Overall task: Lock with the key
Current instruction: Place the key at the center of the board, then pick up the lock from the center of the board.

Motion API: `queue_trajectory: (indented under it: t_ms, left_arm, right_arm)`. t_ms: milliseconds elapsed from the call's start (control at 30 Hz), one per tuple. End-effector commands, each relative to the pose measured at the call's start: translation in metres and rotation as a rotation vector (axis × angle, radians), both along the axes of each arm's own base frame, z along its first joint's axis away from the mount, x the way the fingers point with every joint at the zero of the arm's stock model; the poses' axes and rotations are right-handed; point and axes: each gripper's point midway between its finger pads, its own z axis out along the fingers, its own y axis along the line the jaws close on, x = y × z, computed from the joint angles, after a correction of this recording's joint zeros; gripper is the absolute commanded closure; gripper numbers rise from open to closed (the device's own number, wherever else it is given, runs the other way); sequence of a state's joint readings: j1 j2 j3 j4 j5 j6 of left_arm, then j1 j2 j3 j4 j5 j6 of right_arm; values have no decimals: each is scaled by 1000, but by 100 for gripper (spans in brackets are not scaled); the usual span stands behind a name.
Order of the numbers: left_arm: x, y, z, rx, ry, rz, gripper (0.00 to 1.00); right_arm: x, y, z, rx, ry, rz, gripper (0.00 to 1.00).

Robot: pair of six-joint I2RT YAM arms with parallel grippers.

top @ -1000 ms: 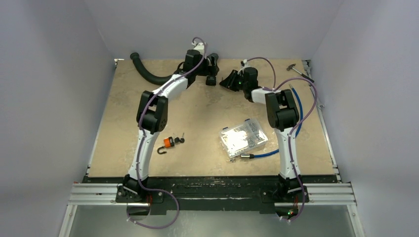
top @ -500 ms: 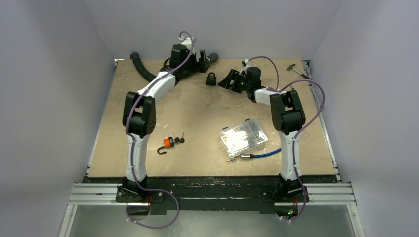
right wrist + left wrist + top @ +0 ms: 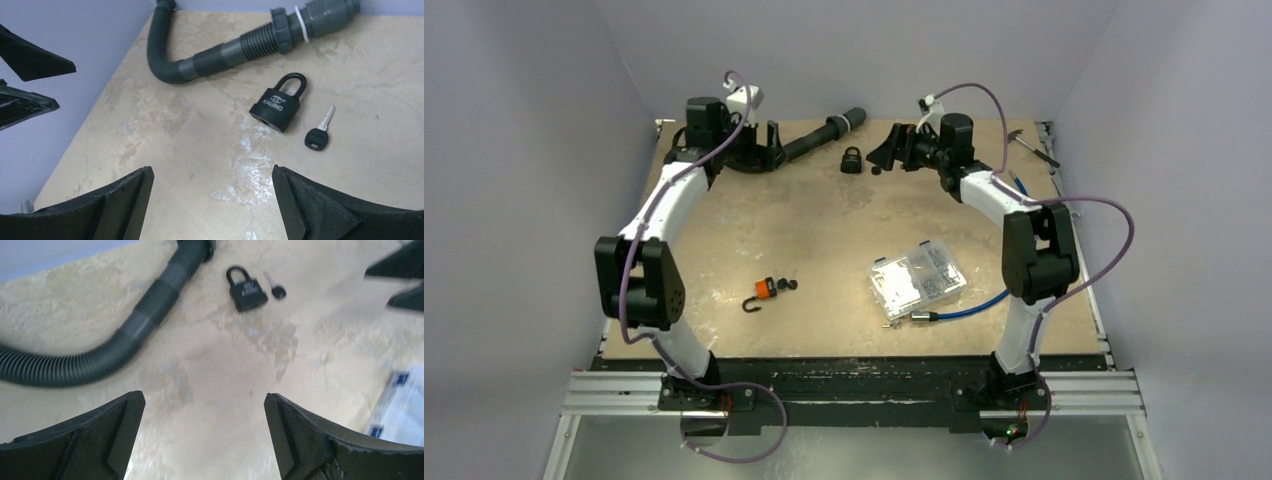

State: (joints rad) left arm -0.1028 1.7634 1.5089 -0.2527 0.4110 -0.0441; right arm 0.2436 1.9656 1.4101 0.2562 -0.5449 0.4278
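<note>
Fingers first: the left fingers (image 3: 105,435) are spread wide with nothing between them, and the right fingers (image 3: 320,210) are spread just as wide, also gripping nothing. Both pairs hang over the far end of the worktop (image 3: 824,230), left at about 11 o'clock and right at about 1 o'clock in the overhead view, facing each other. Between them, at 12 o'clock, the black padlock (image 3: 279,107) lies flat, its shackle down in the body (as far as the right wrist view shows). The key (image 3: 320,131) lies on the worktop just beside it at 4 o'clock, close but apart, black head nearer the camera. A grey ribbed hose (image 3: 225,52) runs behind the padlock from 10 towards 12 o'clock. Nearer the bases lie an orange padlock (image 3: 765,289) at 7 o'clock and a clear parts box (image 3: 916,278) at 5 o'clock, with a blue cable (image 3: 969,308) beside the box.
</note>
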Motion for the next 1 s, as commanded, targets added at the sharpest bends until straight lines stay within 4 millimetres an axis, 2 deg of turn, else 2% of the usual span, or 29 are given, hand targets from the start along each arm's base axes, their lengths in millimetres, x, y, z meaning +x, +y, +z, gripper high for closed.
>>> queue_trajectory:
  t_ms: [0,100,200,267,333,500,667,967]
  left_arm:
    - [-60,28,16,95,-22,-146,0]
    - [-97,41,10,180,3,-195,0]
    - [-117,64,8,286,-11,-172,0]
    - [-135,67,5,338,-28,-227,0]
    - [-154,68,-7,389,-15,-299,0]
    - [-208,69,-57,464,122,-501,0]
    - [-228,66,-88,492,115,-599,0]
    - [-256,30,-143,585,9,-768,2]
  right_arm:
    - [-32,-5,32,-75,-84,100,1]
    - [-50,-10,46,-88,-103,133,1]
    - [-64,-13,58,-109,-134,155,1]
    - [-71,-16,64,-125,-155,159,1]
    - [-76,-21,67,-144,-165,146,1]
    - [-91,-29,68,-177,-184,138,1]
    - [-104,-31,63,-180,-150,145,1]
    - [-111,-31,75,-154,-140,138,1]
